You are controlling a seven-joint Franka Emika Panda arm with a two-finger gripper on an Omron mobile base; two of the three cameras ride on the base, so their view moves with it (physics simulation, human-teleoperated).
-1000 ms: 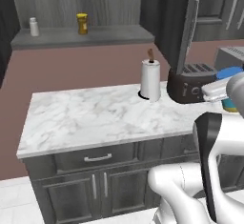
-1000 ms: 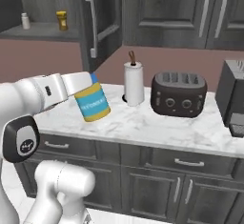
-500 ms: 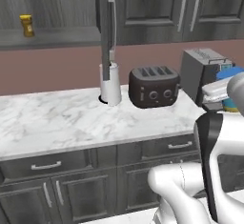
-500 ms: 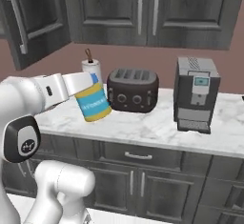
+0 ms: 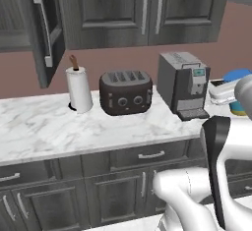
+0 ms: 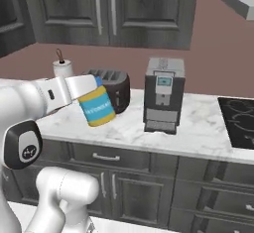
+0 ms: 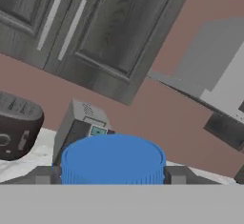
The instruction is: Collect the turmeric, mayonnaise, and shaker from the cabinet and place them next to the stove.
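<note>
My gripper (image 6: pixel 95 94) is shut on the mayonnaise (image 6: pixel 99 108), a squat jar with a blue lid, blue body and yellow band, held tilted in the air in front of the toaster. In the hand view its blue lid (image 7: pixel 113 160) sits between my two fingertips (image 7: pixel 177 174). The left base view shows the jar (image 5: pixel 238 75) at the right edge beside my arm. The stove (image 6: pixel 239 122), a flat black cooktop, lies at the counter's right end. The cabinet door (image 5: pixel 47 36) stands open at the upper left. The turmeric and shaker are out of view.
On the marble counter (image 5: pixel 54 127) stand a paper towel roll (image 5: pixel 79 88), a black toaster (image 5: pixel 125 92) and a grey coffee machine (image 6: pixel 162 94). Closed dark wall cabinets (image 6: pixel 106 9) hang above. A grey hood (image 6: pixel 240 1) hangs over the stove.
The whole picture has slid left, so the base has driven right along the counter. The coffee machine and stove have come into view. The jar stays in my gripper.
</note>
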